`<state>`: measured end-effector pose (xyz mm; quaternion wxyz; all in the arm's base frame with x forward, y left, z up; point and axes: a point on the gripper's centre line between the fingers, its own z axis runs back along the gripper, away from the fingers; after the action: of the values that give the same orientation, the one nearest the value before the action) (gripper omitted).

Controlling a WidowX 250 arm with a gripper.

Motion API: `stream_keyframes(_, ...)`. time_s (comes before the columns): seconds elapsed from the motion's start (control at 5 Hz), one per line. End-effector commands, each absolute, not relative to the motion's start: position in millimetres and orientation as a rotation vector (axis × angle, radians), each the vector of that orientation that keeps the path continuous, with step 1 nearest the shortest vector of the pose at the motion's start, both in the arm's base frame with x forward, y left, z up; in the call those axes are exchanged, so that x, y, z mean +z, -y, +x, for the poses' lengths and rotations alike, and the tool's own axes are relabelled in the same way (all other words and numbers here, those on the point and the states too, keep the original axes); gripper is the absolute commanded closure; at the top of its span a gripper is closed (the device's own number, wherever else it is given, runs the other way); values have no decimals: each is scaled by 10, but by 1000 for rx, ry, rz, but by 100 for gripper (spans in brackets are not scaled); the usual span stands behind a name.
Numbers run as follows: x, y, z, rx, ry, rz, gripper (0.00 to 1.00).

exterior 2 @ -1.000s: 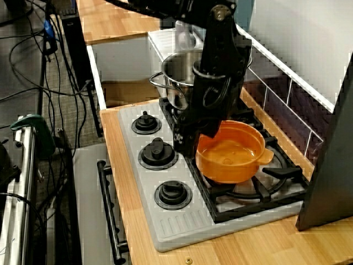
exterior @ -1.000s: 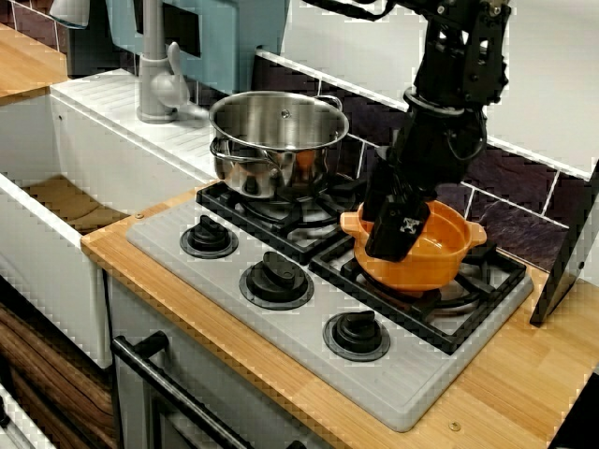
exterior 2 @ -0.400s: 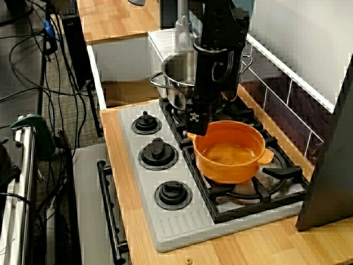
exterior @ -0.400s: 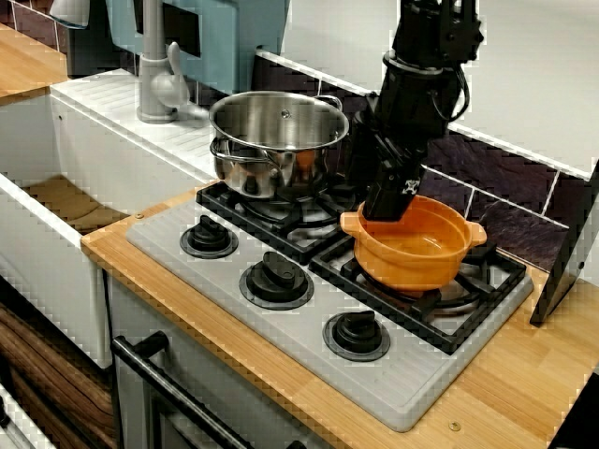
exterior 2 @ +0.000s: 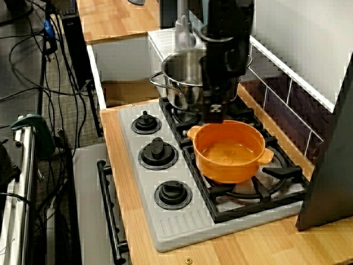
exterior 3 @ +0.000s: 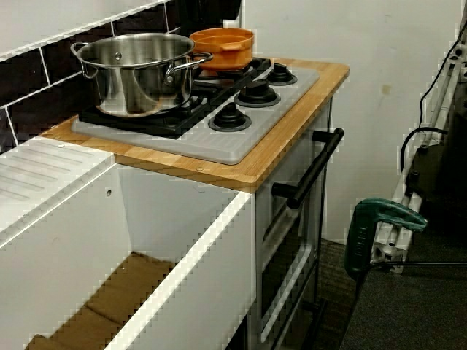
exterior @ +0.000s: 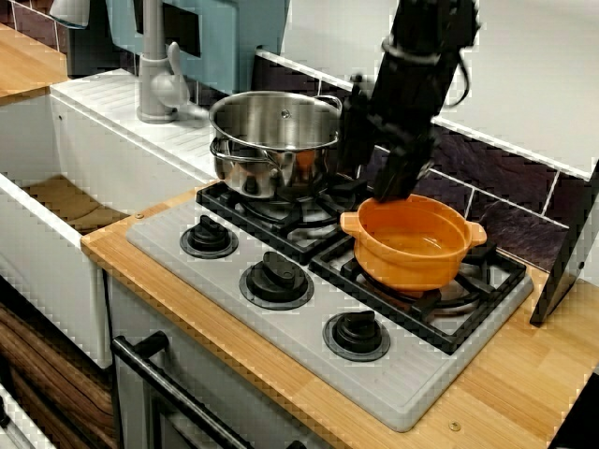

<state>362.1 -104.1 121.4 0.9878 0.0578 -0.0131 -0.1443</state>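
Orange plastic-looking two-lugged pot (exterior: pixel 414 248) sits on the black burner grate (exterior: pixel 494 273) just below the gripper (exterior: pixel 392 186), whose jaw opening you cannot tell. Expect it light, stiff, slippery; grip its rim (exterior: pixel 440 210).

The wooden surface (exterior: pixel 524 374) carries a grey stove top (exterior: pixel 412 388) beside a white sink (exterior 3: pixel 171 211). Dark tiles (exterior: pixel 510 178) run behind it, with white wall (exterior: pixel 543 75) above. The oven front has a black bar handle (exterior 3: pixel 315 169). The floor (exterior 3: pixel 408 313) is dark, with cables (exterior 2: pixel 62 165) lying loose.
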Motion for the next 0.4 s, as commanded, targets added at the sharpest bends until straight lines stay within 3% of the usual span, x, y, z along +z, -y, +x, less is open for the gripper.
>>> stream_keyframes(0.0,1205,1060,3710,-249,54,109,0)
stream_keyframes(0.2,1146,1059,3766,-218,34,108,0)
